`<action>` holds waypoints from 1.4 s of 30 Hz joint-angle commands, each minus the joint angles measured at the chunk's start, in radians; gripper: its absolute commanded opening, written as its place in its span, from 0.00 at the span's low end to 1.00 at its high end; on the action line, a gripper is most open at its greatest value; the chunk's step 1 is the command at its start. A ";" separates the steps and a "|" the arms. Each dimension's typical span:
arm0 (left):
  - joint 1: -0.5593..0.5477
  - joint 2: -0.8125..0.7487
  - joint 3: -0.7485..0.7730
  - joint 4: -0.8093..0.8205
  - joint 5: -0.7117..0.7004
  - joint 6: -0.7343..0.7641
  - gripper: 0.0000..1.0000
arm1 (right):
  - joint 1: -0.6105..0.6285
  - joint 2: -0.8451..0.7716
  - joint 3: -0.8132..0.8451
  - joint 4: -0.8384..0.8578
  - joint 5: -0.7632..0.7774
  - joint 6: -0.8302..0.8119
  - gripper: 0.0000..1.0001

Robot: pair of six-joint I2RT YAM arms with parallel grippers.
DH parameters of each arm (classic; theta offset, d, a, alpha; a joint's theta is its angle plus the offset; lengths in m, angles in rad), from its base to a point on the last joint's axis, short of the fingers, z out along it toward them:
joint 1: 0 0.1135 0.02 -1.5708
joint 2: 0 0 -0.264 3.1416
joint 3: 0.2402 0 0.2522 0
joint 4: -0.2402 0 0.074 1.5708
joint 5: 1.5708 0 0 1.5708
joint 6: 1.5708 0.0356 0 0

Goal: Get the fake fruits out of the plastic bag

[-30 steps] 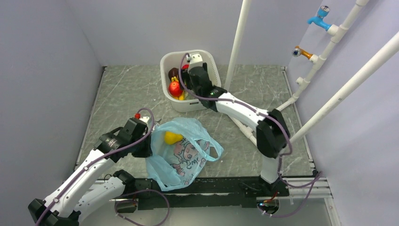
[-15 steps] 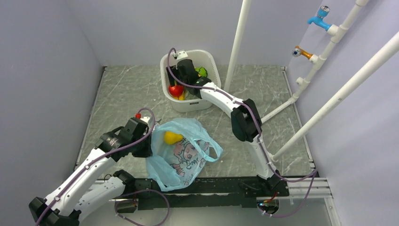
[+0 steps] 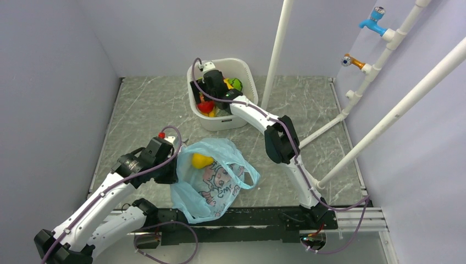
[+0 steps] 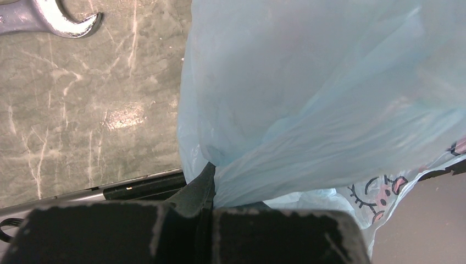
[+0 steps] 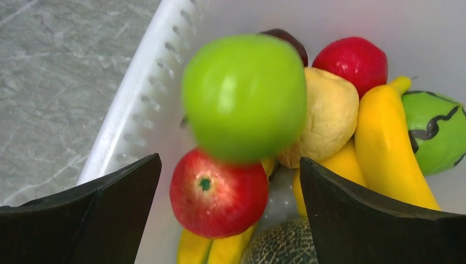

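Grey marbled surface (image 3: 143, 104) carries everything you see. Your left claw (image 4: 210, 184) is pinched together on a fold of the plastic bag (image 3: 211, 184), which lies at lower centre of the top view with one yellow fruit (image 3: 201, 160) showing in its mouth. Your right claw (image 5: 229, 165) is spread wide above the white basket (image 5: 137, 104) at upper centre, gripping nothing. A blurred green apple (image 5: 244, 96) sits between its fingers, touching neither, over the red apple (image 5: 218, 192) and banana (image 5: 387, 143).
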 commanded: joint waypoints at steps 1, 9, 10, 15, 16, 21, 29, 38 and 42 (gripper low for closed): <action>-0.004 -0.005 0.020 -0.002 0.007 -0.006 0.00 | 0.000 -0.145 -0.044 0.009 -0.026 -0.008 0.99; -0.004 -0.004 0.021 -0.005 0.002 -0.009 0.00 | 0.012 -0.403 -0.312 0.016 0.019 0.035 0.99; -0.004 -0.005 0.021 -0.006 -0.001 -0.010 0.00 | 0.015 -0.458 -0.374 0.038 0.012 0.047 0.99; -0.003 -0.013 0.021 -0.003 0.001 -0.009 0.00 | 0.044 -0.727 -0.683 0.105 0.007 0.103 0.99; -0.004 -0.013 0.020 -0.001 0.003 -0.008 0.00 | 0.050 -0.775 -0.742 0.113 0.004 0.118 0.99; -0.004 -0.021 0.020 0.001 0.006 -0.006 0.00 | 0.098 -0.993 -0.958 0.085 0.019 0.160 1.00; -0.003 -0.040 0.020 0.004 0.006 -0.007 0.00 | 0.284 -1.398 -1.267 0.138 -0.130 0.123 0.99; -0.004 -0.040 0.019 0.006 0.007 -0.007 0.00 | 0.504 -1.506 -1.376 0.215 -0.298 0.135 0.97; -0.004 -0.032 0.020 0.001 0.003 -0.010 0.00 | 0.575 -1.362 -1.348 0.258 -0.301 0.133 0.89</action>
